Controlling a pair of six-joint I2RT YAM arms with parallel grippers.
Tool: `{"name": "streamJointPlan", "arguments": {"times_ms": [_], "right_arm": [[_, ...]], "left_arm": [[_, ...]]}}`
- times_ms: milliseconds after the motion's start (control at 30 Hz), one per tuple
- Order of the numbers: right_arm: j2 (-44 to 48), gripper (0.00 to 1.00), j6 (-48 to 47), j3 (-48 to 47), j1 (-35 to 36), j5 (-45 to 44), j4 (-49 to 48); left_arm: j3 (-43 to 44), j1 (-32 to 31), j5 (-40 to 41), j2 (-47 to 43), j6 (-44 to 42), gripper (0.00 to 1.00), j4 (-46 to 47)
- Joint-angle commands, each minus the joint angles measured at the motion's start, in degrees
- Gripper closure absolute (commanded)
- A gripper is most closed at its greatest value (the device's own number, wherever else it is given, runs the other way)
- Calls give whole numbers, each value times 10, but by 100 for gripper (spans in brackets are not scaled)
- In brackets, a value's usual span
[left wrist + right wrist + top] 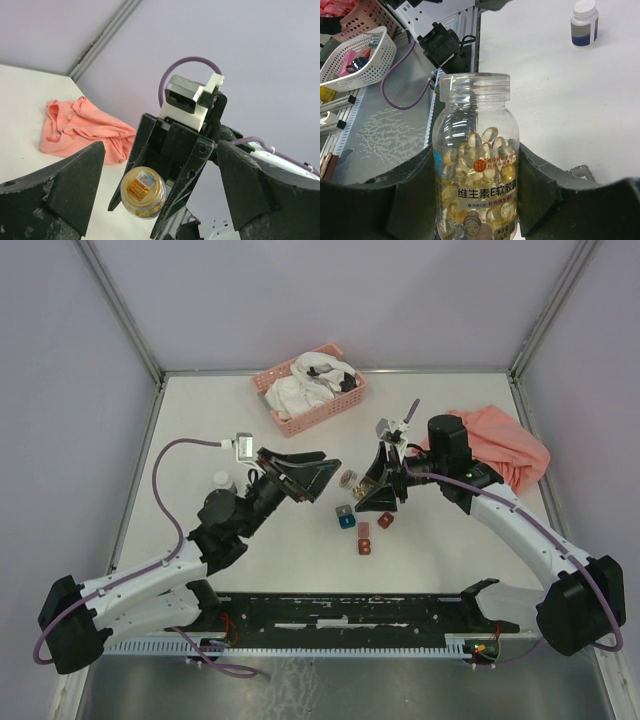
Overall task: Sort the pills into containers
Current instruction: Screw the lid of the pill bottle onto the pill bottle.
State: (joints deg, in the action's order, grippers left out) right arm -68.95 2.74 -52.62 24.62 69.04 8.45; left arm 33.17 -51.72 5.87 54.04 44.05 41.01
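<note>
1. My right gripper (476, 155) is closed partway on the jar (475, 95). One dark finger presses each side of the clear body, and the jar stands upright in my wrist view with its threaded neck rim up.
2. The pills (472, 162), amber softgels, fill the lower part of the jar, behind and above its printed label.
3. My left gripper (315, 477) is wide open and holds nothing. Its fingers (60, 192) stand far apart at the edges of the wrist view.
4. The left wrist view looks between those fingers at the jar's top, which faces the camera, with the right gripper clamped on it.
5. From the top view the two grippers face each other over the middle of the table (200, 420) and are close but not touching.
6. The containers (346, 521) sit on the table just near of the right gripper: a teal cube, grey beside it, dark red ones to its right.
7. Also present: a pink basket (300, 425) far centre, a salmon cloth (505, 445) far right, and a white-capped bottle (584, 22) standing near my left arm.
</note>
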Motion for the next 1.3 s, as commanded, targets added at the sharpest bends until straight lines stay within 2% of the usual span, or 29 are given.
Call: {"name": "streamJointPlan", "arguments": {"times_ms": [0,233,433,633,733,900,1267], "right_arm": [[18,98,-38,-13,-2,13,16],[41,98,-133,-23,-2,-35,85],[63,98,-186,-22,-2,-113,116],[67,98,-199,-20,0,-144,119],[66,98,-203,-21,0,-155,122],[67,98,-208,-21,5,-165,125],[65,98,-209,-24,9,-173,129]], "left_arm": [[-25,1,65,-42,-1,1,-26],[-47,1,96,-67,55,2,-65],[13,-11,127,-27,152,3,-161],[103,-105,297,53,217,3,-275],[142,-125,357,88,259,3,-327],[177,-135,367,130,299,7,-357],[205,-151,376,165,315,21,-359]]}}
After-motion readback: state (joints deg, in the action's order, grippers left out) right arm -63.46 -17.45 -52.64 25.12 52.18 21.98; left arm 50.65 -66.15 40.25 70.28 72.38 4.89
